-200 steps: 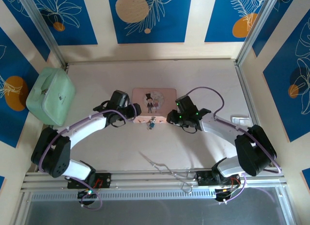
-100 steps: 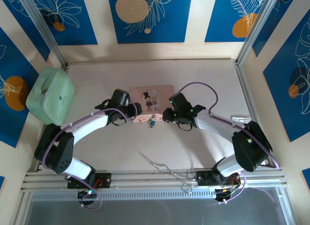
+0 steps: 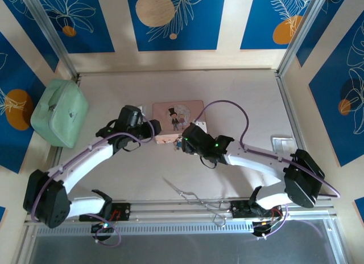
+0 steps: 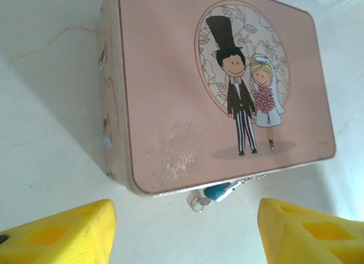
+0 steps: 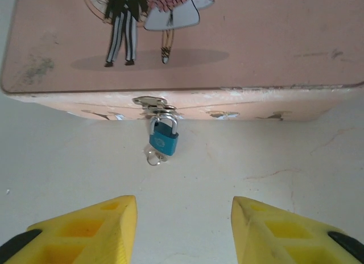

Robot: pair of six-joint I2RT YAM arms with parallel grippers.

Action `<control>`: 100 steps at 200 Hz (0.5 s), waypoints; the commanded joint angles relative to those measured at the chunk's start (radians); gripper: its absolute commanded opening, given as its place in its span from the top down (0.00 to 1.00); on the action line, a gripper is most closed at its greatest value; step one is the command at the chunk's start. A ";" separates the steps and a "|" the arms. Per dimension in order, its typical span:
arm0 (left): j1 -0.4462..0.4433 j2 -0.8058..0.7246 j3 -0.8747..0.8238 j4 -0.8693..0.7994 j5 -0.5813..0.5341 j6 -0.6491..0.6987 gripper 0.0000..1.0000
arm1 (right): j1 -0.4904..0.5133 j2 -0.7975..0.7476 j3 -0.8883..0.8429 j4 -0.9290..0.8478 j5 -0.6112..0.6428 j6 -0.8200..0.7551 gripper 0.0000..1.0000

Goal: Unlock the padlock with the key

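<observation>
The padlock (image 5: 164, 136) hangs on the latch (image 5: 151, 102) of the pink tin (image 5: 227, 42), straight ahead of the right hand (image 5: 182, 213), which is open, empty and nearer; the left hand (image 4: 185, 224) is open too.

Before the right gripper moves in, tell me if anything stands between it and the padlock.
Nothing visible does. The right gripper, jaws open, faces the padlock, which hangs from the latch on the front of the pink tin. Only bare table lies between them.
</observation>
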 commanded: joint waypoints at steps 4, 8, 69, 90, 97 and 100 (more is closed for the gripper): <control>0.009 -0.048 -0.039 -0.026 0.052 -0.021 0.35 | 0.019 0.056 0.019 0.026 -0.033 0.032 0.53; 0.009 -0.052 -0.045 -0.018 0.062 -0.023 0.35 | 0.019 0.068 0.017 0.037 -0.041 0.035 0.53; 0.009 -0.018 -0.074 0.089 0.163 -0.050 0.38 | 0.040 0.232 0.012 0.180 0.002 0.072 0.43; 0.010 -0.021 -0.074 0.100 0.173 -0.035 0.38 | 0.033 0.271 0.024 0.201 0.034 0.083 0.39; 0.011 -0.019 -0.071 0.097 0.173 -0.026 0.38 | 0.025 0.280 0.030 0.209 0.031 0.085 0.38; 0.011 -0.019 -0.069 0.096 0.173 -0.023 0.38 | 0.023 0.283 0.035 0.210 0.029 0.086 0.38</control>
